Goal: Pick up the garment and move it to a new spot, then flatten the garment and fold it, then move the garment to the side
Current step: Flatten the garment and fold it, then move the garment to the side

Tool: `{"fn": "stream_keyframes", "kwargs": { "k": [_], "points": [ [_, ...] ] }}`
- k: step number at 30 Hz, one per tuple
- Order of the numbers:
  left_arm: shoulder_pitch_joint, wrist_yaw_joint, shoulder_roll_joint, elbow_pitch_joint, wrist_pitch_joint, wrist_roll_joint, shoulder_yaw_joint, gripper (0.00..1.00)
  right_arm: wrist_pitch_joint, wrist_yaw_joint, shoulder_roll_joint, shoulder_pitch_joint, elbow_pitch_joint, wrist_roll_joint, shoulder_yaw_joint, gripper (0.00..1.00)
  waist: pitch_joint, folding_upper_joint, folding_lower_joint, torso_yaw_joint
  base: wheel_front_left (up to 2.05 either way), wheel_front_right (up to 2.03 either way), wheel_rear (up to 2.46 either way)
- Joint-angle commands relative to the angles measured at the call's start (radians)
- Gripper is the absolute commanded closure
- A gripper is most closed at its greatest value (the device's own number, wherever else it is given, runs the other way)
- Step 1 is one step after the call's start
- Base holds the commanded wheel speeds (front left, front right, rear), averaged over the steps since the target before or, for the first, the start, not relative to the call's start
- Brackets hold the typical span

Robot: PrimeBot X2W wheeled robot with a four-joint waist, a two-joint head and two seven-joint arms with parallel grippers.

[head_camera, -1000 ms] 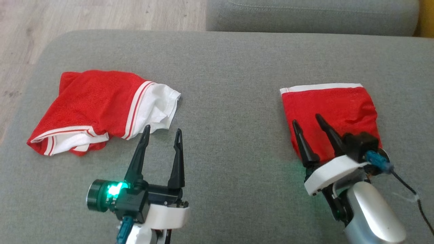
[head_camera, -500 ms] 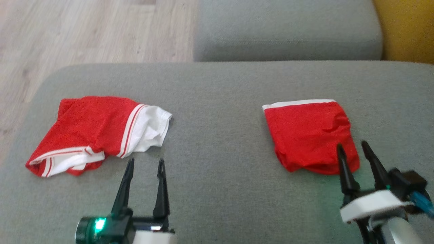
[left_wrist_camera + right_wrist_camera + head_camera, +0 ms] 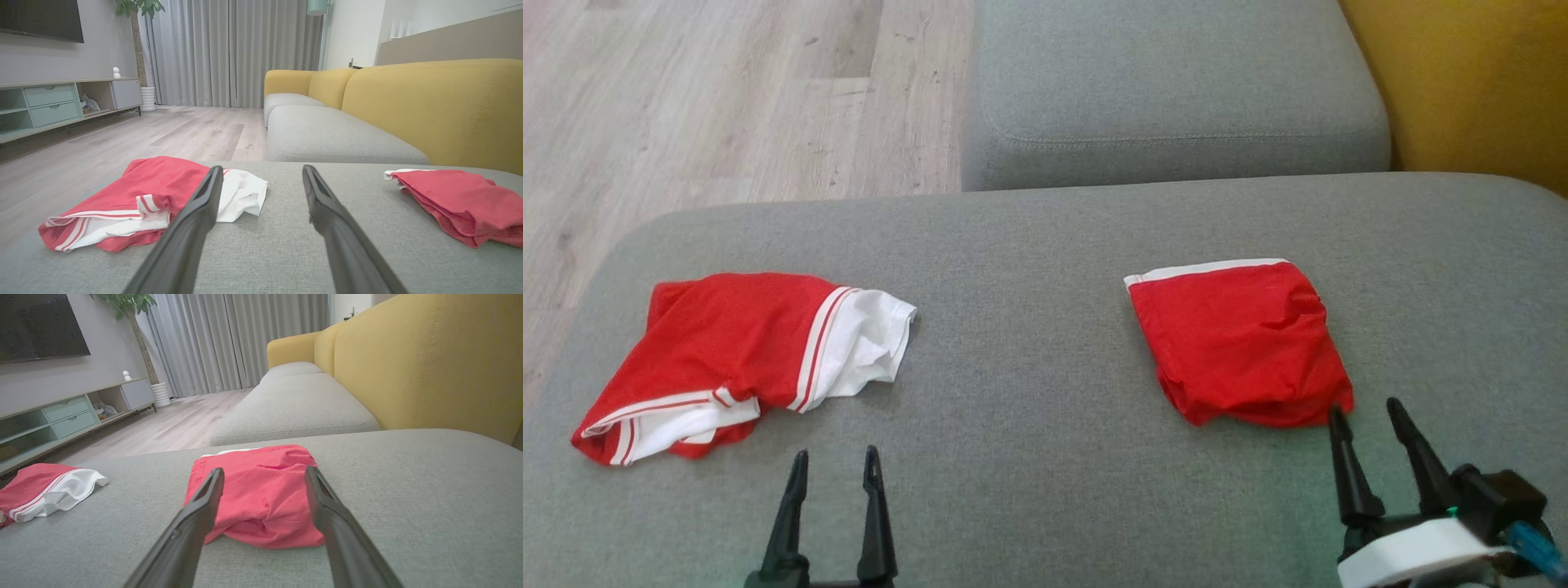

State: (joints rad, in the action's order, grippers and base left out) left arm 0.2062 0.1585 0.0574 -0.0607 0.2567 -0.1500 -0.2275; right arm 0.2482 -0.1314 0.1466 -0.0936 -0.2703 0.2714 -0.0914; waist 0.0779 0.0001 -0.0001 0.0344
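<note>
Since a second ago the right gripper has drawn back off the folded garment, and the camera has tipped upward.

Head view: both grippers are released and hold nothing. The folded garment lies just beyond the right gripper, its near corner almost at one fingertip. A crumpled garment, red and white, lies ahead and outward of the left gripper, on the same grey cushion.

Left wrist view: the fingers stand wide, the crumpled garment beyond one and bare cushion between them.

Right wrist view: the folded garment sits between and beyond the spread fingers. It is a compact red stack with layered edges, a white band at its far side and a few soft creases.

Judgement: the step is the retreat after placing. Backing straight away, lifted clear of that corner, should keep the fold intact.
</note>
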Motion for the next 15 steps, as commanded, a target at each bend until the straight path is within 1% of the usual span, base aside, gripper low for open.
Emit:
{"fn": "stream_keyframes", "kwargs": {
  "k": [1, 8, 15],
  "points": [
    [-0.037, 0.003, -0.007, 0.026, 0.005, -0.007, 0.035, 0.0, 0.013, 0.001, 0.012, 0.029, 0.035, -0.009, -0.022, 0.0, 0.001, -0.0001, 0.0001, -0.001, 0.0, 0.0, 0.0],
    [-0.042, -0.012, -0.007, 0.0, 0.005, -0.004, 0.042, 0.0, 0.013, 0.001, 0.017, 0.032, 0.031, -0.021, -0.042, 0.0, -0.002, -0.0001, 0.0001, -0.007, 0.0, 0.0, 0.0],
    [-0.048, -0.015, -0.007, -0.007, 0.005, -0.001, 0.037, 0.0, 0.013, 0.001, 0.029, 0.037, 0.022, -0.031, -0.061, 0.0, -0.005, -0.0001, 0.0001, -0.004, 0.0, 0.0, 0.0]
  ]
}}
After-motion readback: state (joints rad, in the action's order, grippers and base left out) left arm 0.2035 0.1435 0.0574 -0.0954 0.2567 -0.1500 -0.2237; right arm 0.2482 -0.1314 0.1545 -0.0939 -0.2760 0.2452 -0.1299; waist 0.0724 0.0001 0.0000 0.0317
